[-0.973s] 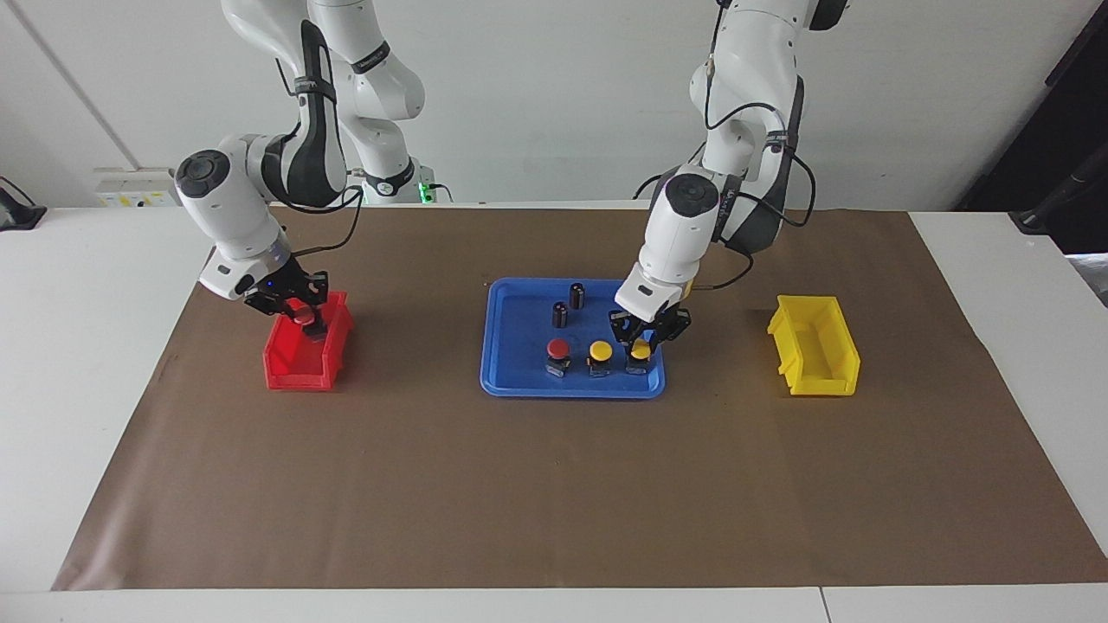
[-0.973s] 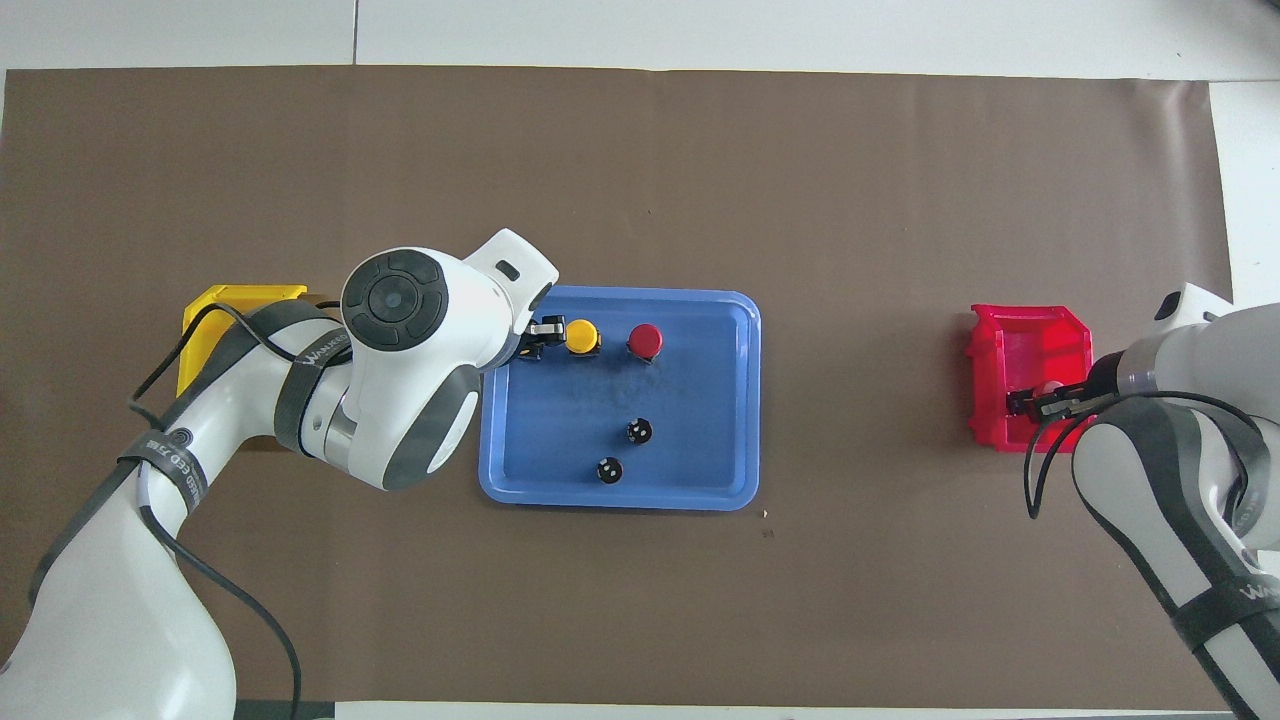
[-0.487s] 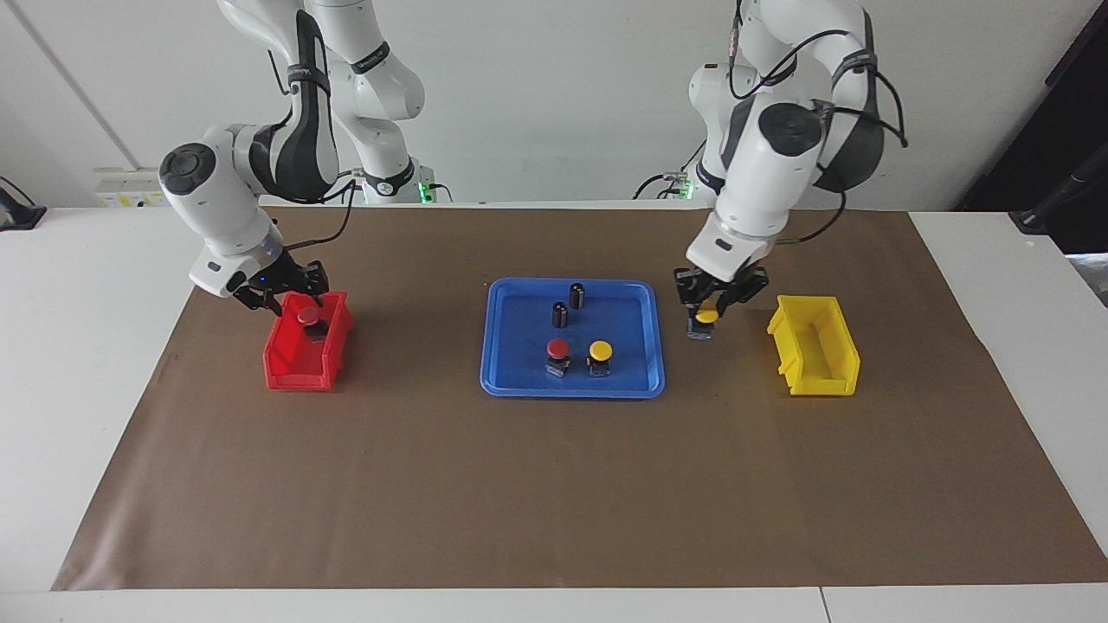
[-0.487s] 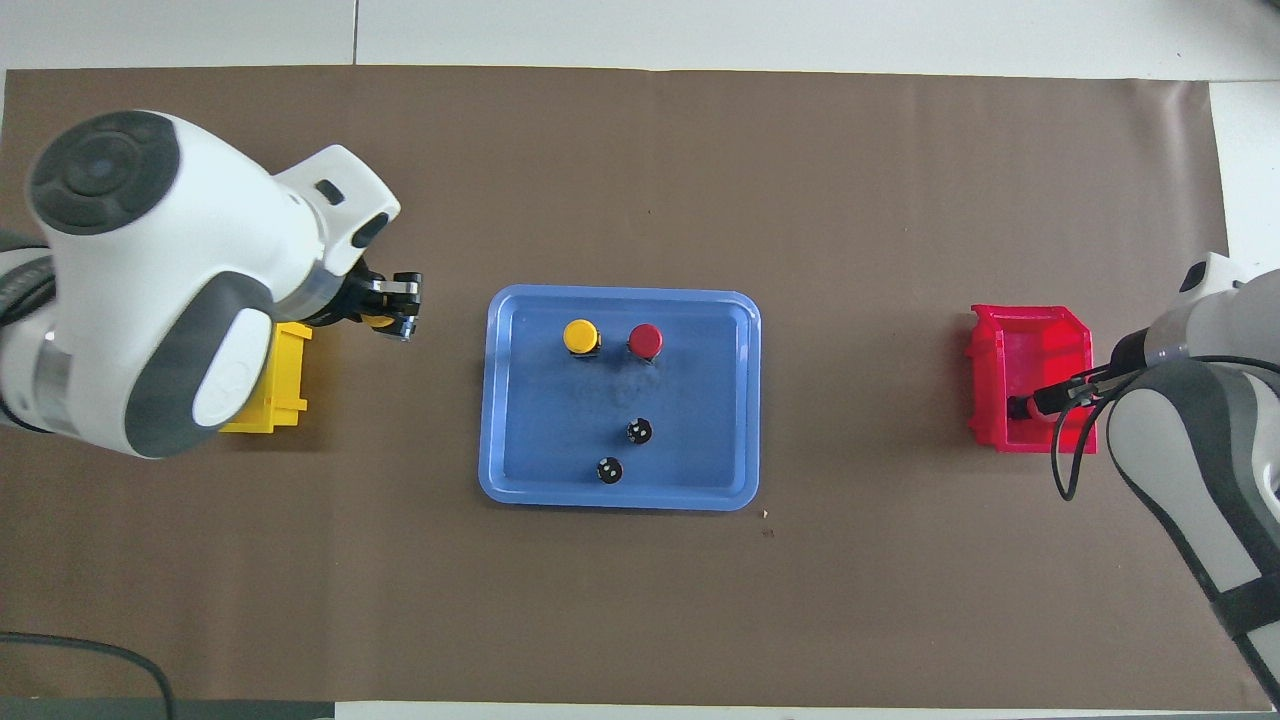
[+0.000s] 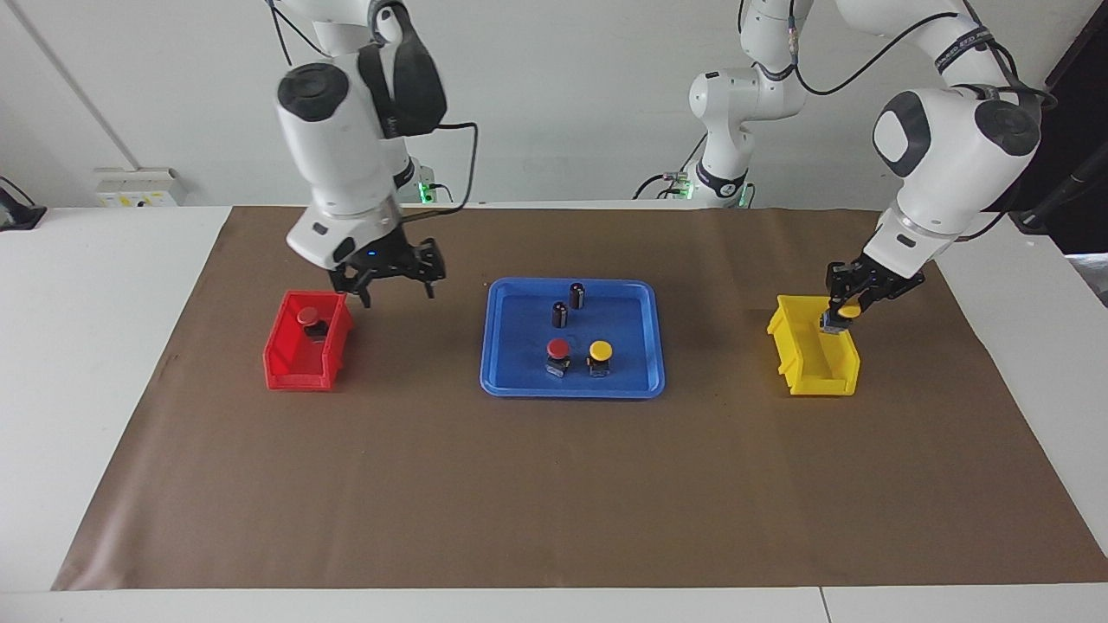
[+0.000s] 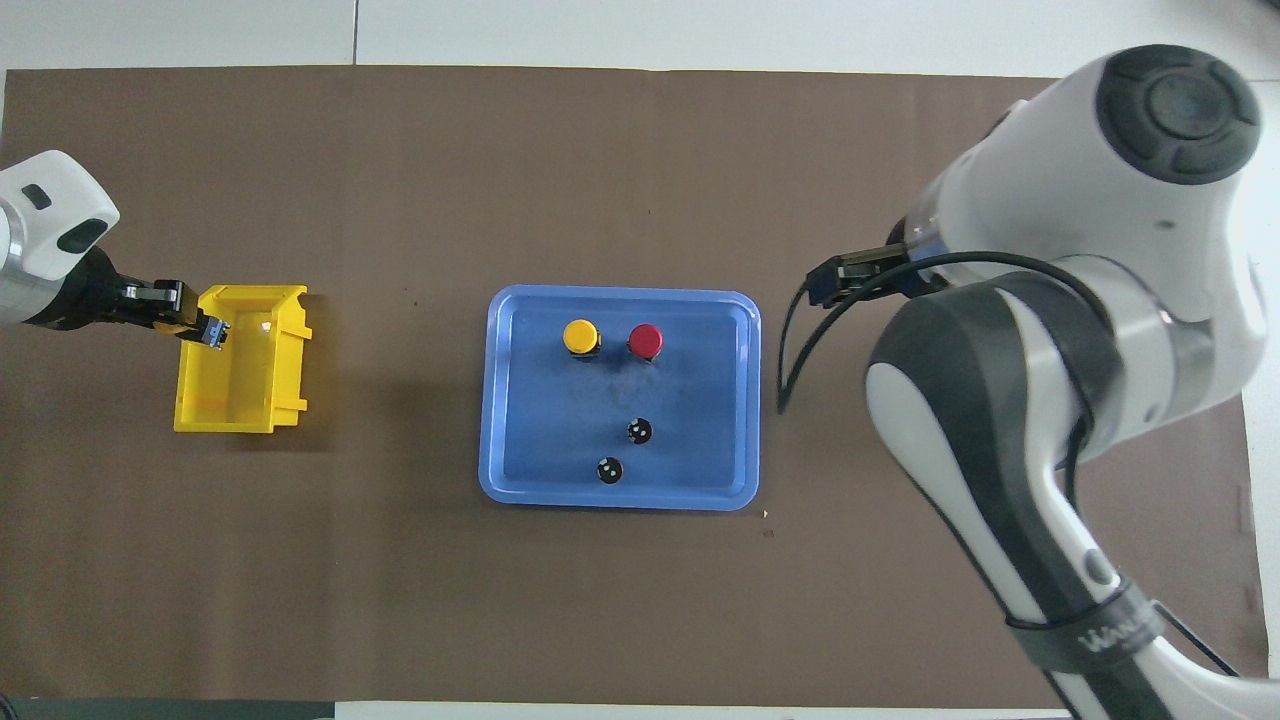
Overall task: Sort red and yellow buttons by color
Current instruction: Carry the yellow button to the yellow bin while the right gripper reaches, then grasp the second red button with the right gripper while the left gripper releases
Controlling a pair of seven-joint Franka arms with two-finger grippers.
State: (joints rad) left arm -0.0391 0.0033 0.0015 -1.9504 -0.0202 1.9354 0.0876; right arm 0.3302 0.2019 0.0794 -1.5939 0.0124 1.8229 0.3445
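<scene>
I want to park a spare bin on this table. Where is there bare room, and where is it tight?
The brown mat lies bare along the edge farthest from the robots. Two smaller bare strips lie between the blue tray and the red bin, and between tray and yellow bin. The tray is crowded; the right gripper hangs over one strip, and the left gripper holds a yellow button over the yellow bin.

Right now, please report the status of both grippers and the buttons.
Left gripper shut on yellow button, over yellow bin. Right gripper open, between red bin and tray. Nothing in the way.
</scene>
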